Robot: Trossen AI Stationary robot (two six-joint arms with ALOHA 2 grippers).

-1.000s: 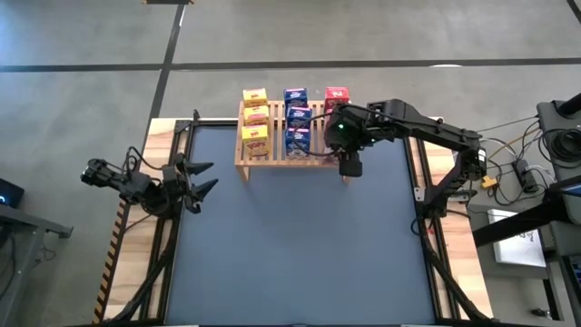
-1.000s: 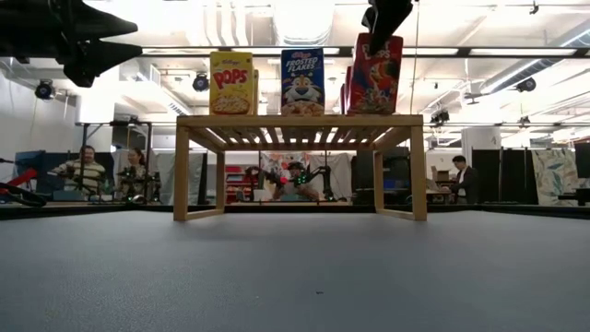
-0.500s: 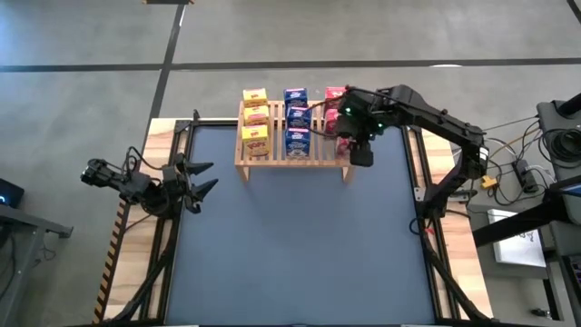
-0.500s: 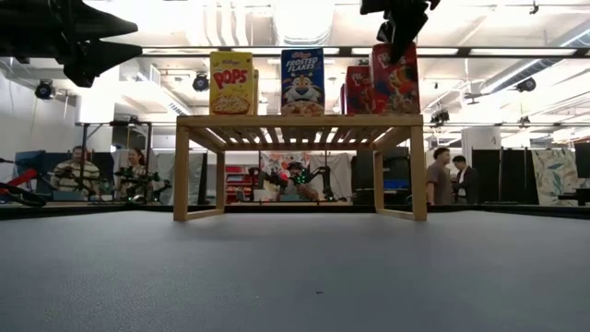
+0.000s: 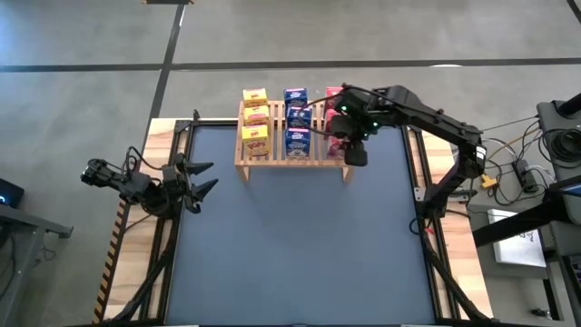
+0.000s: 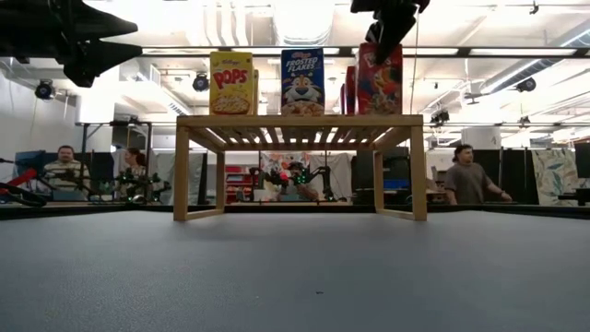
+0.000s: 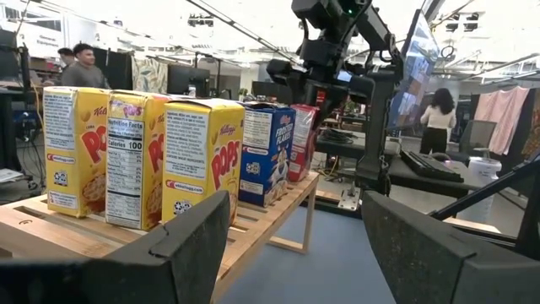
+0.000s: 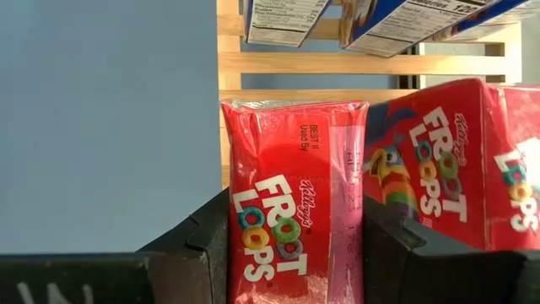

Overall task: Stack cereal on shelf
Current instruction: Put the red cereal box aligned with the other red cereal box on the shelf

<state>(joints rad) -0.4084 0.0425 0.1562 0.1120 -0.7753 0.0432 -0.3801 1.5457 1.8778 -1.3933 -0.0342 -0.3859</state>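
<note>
Fingers of the right gripper (image 8: 295,253) clamped on a red cereal box (image 8: 295,186); left gripper (image 5: 201,178) spread, empty.

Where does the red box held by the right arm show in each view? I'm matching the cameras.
High: red box at the rack's right front corner, mostly under the right gripper.
Low: upright on the rack's right end.
Left wrist: at the rack's far end, just right of the blue box.
Right wrist: centre, between the fingers.
Shared landmark: the rack.
</note>
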